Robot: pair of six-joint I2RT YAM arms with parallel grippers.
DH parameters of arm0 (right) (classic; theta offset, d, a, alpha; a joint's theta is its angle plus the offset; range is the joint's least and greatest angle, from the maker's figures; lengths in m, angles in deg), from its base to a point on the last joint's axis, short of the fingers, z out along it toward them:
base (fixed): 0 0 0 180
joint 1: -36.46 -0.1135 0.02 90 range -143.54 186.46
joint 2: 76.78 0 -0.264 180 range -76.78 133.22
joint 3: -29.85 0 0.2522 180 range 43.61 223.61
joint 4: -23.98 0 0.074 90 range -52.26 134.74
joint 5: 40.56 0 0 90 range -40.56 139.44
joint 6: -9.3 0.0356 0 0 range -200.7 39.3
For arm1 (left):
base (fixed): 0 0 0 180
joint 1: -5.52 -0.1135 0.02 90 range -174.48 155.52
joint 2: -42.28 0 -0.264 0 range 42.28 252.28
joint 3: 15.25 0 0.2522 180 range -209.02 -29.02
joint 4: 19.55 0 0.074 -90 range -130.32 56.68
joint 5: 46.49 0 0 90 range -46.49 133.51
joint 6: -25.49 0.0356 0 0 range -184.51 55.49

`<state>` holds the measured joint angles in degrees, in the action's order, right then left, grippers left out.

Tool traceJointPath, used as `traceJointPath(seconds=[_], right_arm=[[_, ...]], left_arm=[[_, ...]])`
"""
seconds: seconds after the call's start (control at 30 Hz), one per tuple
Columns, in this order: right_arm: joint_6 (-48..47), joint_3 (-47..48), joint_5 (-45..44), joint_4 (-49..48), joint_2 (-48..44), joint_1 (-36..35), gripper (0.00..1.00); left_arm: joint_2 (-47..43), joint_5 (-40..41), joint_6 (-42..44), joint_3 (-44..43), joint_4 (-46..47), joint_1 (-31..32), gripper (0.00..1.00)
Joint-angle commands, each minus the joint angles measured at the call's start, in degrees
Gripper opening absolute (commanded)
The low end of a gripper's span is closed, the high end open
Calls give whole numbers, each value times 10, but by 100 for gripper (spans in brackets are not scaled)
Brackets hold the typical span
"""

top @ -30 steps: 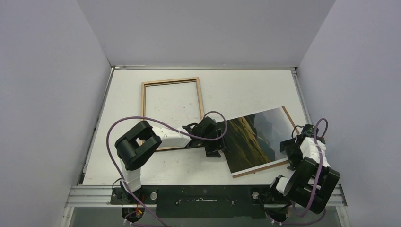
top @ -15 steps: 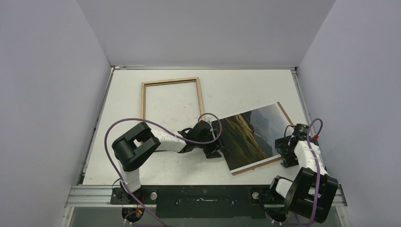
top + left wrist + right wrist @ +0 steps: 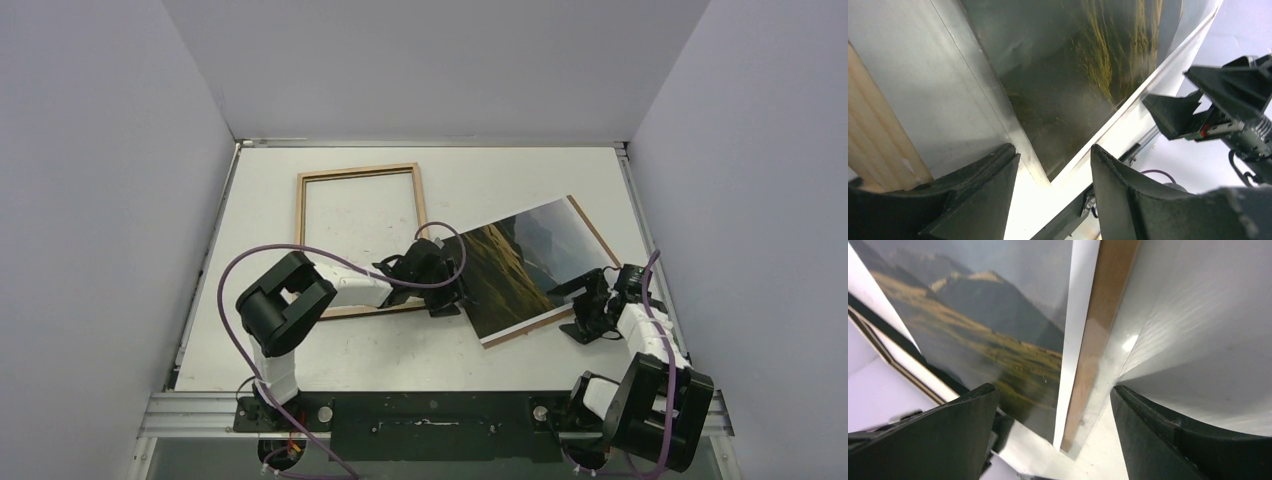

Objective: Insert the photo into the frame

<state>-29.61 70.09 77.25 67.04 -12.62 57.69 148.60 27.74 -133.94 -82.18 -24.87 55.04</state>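
Observation:
The frame lies flat at the table's back left, light wood rim up; a piece of that rim shows in the left wrist view. The photo lies tilted to its right on a brown backing board. My left gripper is open at the photo's near-left corner, which sits between the jaws. My right gripper is open at the near-right edge, its jaws straddling the photo and the board's edge.
Grey walls close in the table on three sides. A metal rail with both arm bases runs along the near edge. The left arm's purple cable loops over the frame's near end.
The photo and its board have slid left and toward the back, closer to the frame. The right gripper moved left with their edge; the left gripper drew back a little toward the frame.

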Motion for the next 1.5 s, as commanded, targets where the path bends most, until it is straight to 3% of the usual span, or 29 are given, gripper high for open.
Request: traceJointPath(seconds=[0.0,0.23,0.4,0.53,0.7,0.87,1.07,1.33,1.47], right_arm=[[-43,-30,69,-8,-15,-6,85],[-51,-70,92,-65,-28,-6,83],[-68,-89,62,-46,-39,-4,82],[-70,-107,30,-34,-35,-3,80],[-74,-120,9,-39,-54,2,77],[-66,-135,28,-70,-103,5,64],[-60,-142,41,-108,-153,6,58],[-52,-157,5,-101,-135,6,62],[-27,-176,34,-157,-102,7,66]], left_arm=[[42,55,71,-21,-135,-24,54],[53,42,96,-49,-169,-33,52],[36,57,120,-65,-226,-42,53],[-11,99,188,-105,-308,-52,54],[-30,77,276,-184,-294,-56,50],[50,-6,300,-280,-230,-52,40],[168,-43,309,-367,-187,-49,39],[244,-27,364,-410,-204,-52,39],[249,-24,365,-392,-227,-53,38]])
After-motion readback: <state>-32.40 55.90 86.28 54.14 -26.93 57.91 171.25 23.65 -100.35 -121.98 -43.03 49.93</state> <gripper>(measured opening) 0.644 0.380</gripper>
